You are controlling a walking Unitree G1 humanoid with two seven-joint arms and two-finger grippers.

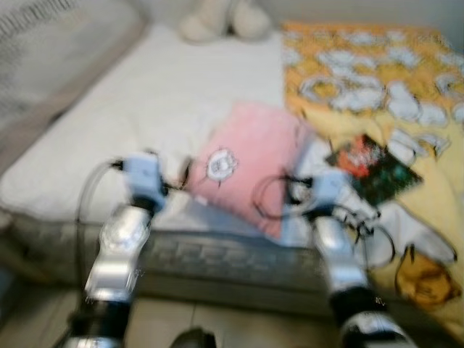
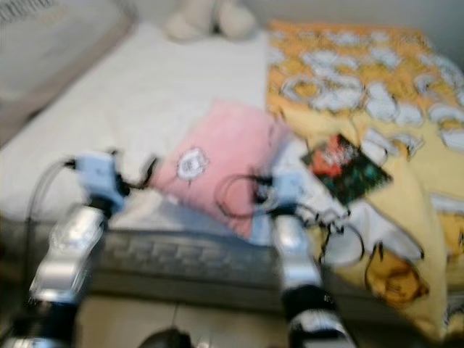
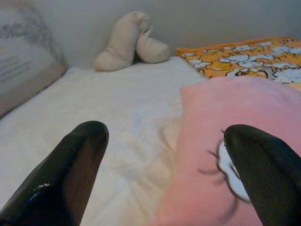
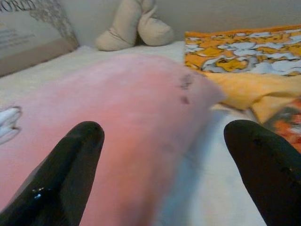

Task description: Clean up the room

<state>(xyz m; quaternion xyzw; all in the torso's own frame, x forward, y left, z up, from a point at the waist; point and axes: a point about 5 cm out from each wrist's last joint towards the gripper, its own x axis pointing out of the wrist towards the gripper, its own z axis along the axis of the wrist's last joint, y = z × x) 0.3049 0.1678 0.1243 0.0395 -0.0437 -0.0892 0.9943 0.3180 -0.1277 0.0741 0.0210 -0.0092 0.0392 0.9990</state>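
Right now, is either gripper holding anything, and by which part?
Nothing held. The left gripper and right gripper are both open, flanking the pink pillow on the bed.

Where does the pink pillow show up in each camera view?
Left eye: pink pillow centre, between both arms.
Right eye: centre-left.
Left wrist: beyond the left gripper, by one finger.
Right wrist: ahead of the right gripper.
Shared landmark: cream plush toy.
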